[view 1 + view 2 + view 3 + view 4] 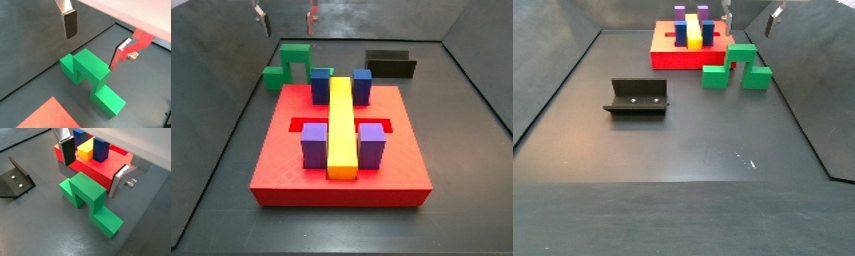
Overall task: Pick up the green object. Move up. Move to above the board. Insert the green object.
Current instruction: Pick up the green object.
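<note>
A dark grey floor (673, 170) walled by dark panels fills both side views. On it the board (291, 180), the biggest thing there, carries a long yellow bar (341, 125) flanked by blue blocks (321, 85) and purple blocks (314, 145). The green object (735, 66) lies on the floor just beside the board, free of any grip, so no step of the task is done yet: picking up, lifting, carrying over the board and inserting all remain, by my judgement. A black L-shaped bracket (392, 63) sits on the open floor, and this fixture (636, 98) stands well apart from the board. The gripper (95, 166) hangs spread open and empty above the green object, its fingers (69, 24) clear of it. In both side views the gripper is cut off at the frame edge, and which slot awaits the green object is hard to tell.
</note>
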Robot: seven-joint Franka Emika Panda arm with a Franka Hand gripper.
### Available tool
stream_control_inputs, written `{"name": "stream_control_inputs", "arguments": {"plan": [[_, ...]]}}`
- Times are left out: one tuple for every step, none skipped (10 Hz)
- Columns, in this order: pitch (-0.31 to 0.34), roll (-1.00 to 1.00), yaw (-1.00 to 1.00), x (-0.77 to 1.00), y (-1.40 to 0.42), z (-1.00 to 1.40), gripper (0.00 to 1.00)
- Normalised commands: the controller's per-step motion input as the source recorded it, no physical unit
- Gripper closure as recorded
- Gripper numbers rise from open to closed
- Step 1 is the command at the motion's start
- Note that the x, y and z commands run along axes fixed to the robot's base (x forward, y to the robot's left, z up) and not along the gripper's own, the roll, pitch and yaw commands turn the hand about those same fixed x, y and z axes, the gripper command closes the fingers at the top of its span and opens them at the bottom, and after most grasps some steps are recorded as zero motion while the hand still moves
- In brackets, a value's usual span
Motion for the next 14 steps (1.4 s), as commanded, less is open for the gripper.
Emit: {"name": "stream_control_inputs", "arguments": {"plan": [[-0.089, -0.08, 0.0, 0.0, 0.0, -0.13, 0.0], [-0.076, -0.07, 0.0, 0.0, 0.0, -0.11, 0.0], [-0.046, -0.06, 0.0, 0.09, 0.0, -0.08, 0.0], [-0.019, -0.02, -0.09, 0.16, 0.0, -0.11, 0.0], [-0.009, -0.01, -0.09, 0.21, 0.0, -0.11, 0.0], [-0.021, -0.03, -0.08, 0.26, 0.0, -0.12, 0.0], [-0.021, -0.02, -0.08, 0.24, 0.0, -0.14, 0.0], [-0.01, 0.0, -0.09, 0.09, 0.0, -0.17, 0.0], [0.0, 0.07, -0.13, -0.11, 0.01, -0.33, 0.0], [0.0, 0.1, -0.15, -0.34, 0.05, -0.36, 0.0], [-0.001, 0.06, -0.12, -0.2, 0.02, -0.29, 0.0], [-0.003, 0.01, -0.08, -0.01, 0.01, -0.23, 0.0], [-0.011, 0.0, -0.04, 0.0, 0.02, -0.19, 0.0], [-0.011, 0.0, -0.03, 0.03, 0.02, -0.19, 0.0]]}}
